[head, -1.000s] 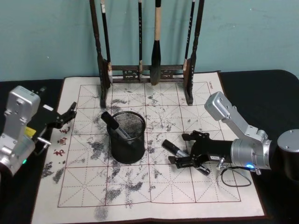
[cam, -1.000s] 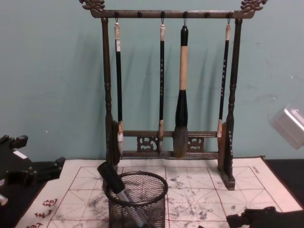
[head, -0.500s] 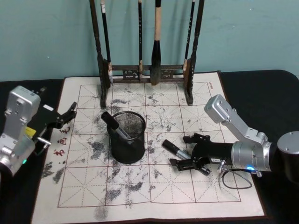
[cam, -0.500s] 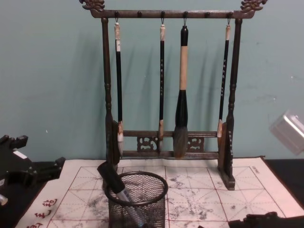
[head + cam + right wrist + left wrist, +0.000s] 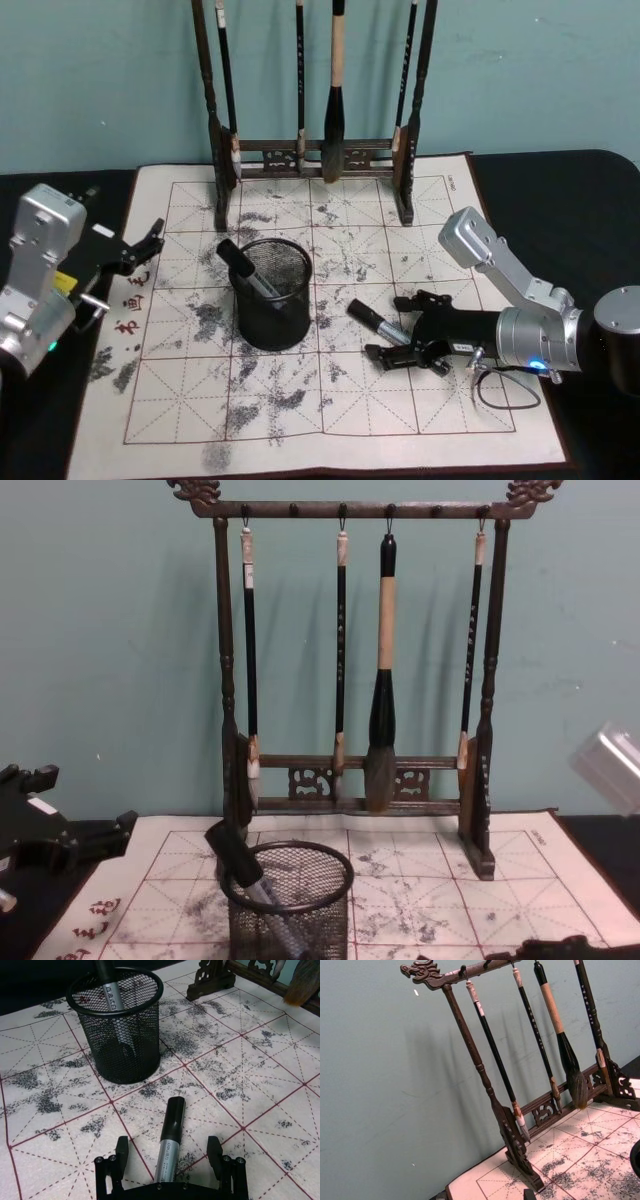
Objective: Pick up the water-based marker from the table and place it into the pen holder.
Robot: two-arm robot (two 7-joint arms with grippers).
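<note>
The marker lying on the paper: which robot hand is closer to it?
Right. The right hand sits open around the marker, a finger on each side. The left hand is far off, beyond the pen holder.

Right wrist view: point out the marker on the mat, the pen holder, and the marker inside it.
marker on the mat (image 5: 166, 1152), right wrist view, grey barrel.
pen holder (image 5: 131, 1045), right wrist view, mesh wall.
marker in the holder (image 5: 111, 995), right wrist view, grey barrel.

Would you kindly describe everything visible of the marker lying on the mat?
The marker has a black cap and a silver-grey barrel with dark print. It lies flat on the ink-stained mat, cap towards the mesh pen holder but apart from it. The open right gripper straddles its barrel, fingers either side, not touching it.
</note>
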